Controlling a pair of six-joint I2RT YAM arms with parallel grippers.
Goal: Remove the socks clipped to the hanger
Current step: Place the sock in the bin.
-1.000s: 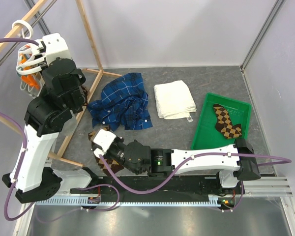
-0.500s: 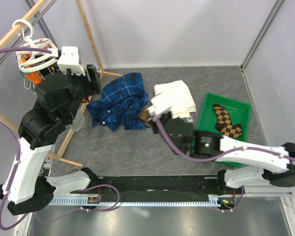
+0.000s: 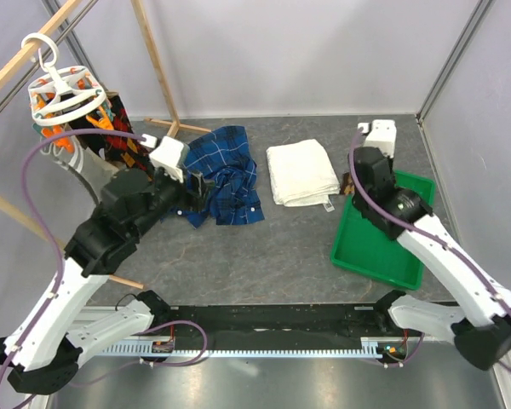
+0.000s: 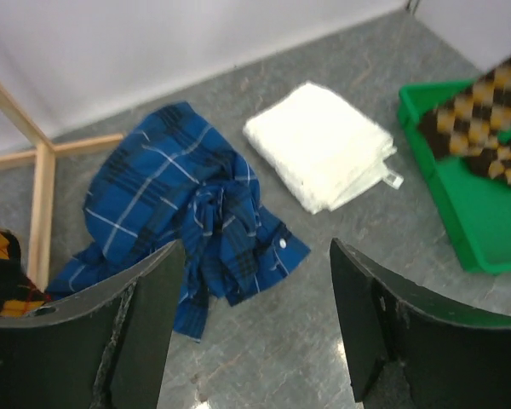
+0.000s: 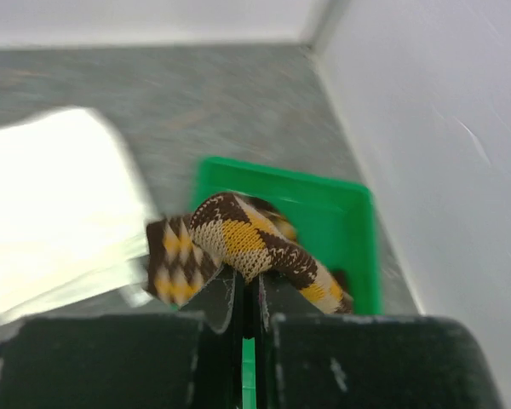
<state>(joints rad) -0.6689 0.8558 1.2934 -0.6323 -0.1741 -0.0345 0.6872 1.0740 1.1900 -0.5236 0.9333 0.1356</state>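
Note:
The white round hanger point(image 3: 61, 89) hangs by its hook from a wooden pole at the far left, with orange and teal pins. Dark argyle socks point(image 3: 113, 119) are clipped to it; one shows at the left wrist view's edge point(image 4: 0, 273). My left gripper point(image 3: 198, 184) point(image 4: 255, 319) is open and empty, high over the floor by the blue shirt. My right gripper point(image 3: 354, 182) point(image 5: 247, 294) is shut on a brown-tan argyle sock point(image 5: 243, 239) point(image 4: 481, 98) at the left edge of the green tray point(image 3: 379, 251) point(image 5: 332, 209). Another argyle sock point(image 4: 504, 160) lies in the tray.
A crumpled blue plaid shirt point(image 3: 223, 175) point(image 4: 175, 200) and a folded white towel point(image 3: 301, 172) point(image 4: 319, 145) lie in the middle of the grey floor. Wooden rack poles point(image 3: 157, 72) point(image 4: 38, 183) stand at the left. White walls close in the back and right.
My left gripper has opened and dropped away from the hanger towards the shirt. My right arm has swung from the near left across to the green tray, carrying the argyle sock.

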